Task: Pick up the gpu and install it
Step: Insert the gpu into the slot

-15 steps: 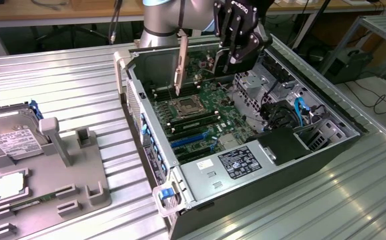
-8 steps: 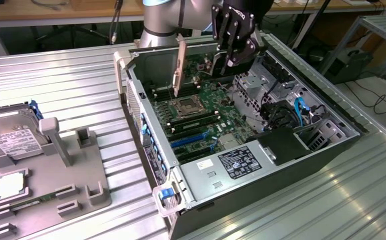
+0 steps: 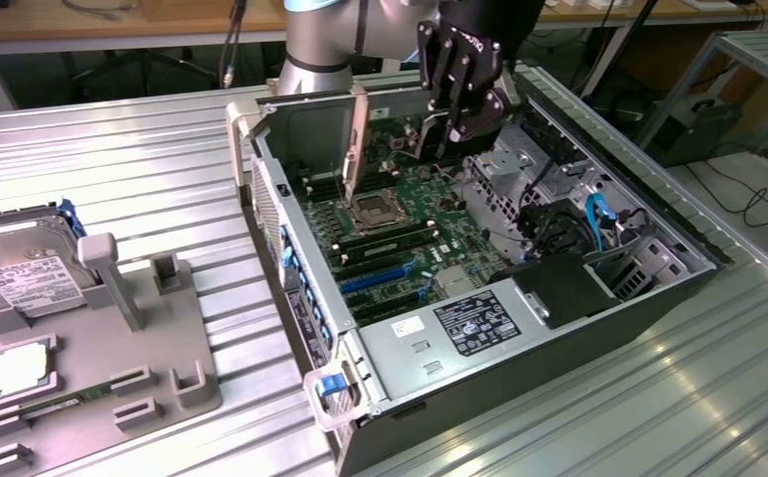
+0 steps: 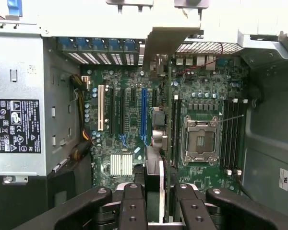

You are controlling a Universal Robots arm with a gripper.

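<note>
The gpu (image 3: 386, 124) is a thin dark card with a pale metal bracket strip (image 3: 353, 149) on one end. It hangs upright inside the open computer case (image 3: 291, 258), above the motherboard near the CPU socket (image 3: 377, 211). My gripper (image 3: 461, 117) is shut on the card's top edge, at the end away from the bracket. In the wrist view the gpu (image 4: 166, 143) shows edge-on as a thin line between my gripper (image 4: 157, 203) fingers. It lies between the long blue slot (image 4: 144, 115) and the CPU socket (image 4: 200, 141). Its bracket (image 4: 165, 40) is at the case's rear wall.
A silver power supply (image 3: 477, 323) with a black label fills the case's near end. Blue cables (image 3: 596, 224) and a black drive bay sit on the exterior view's right. A hard drive (image 3: 19, 273) stands in a grey fixture (image 3: 132, 338) at the exterior view's left, on the ribbed metal table.
</note>
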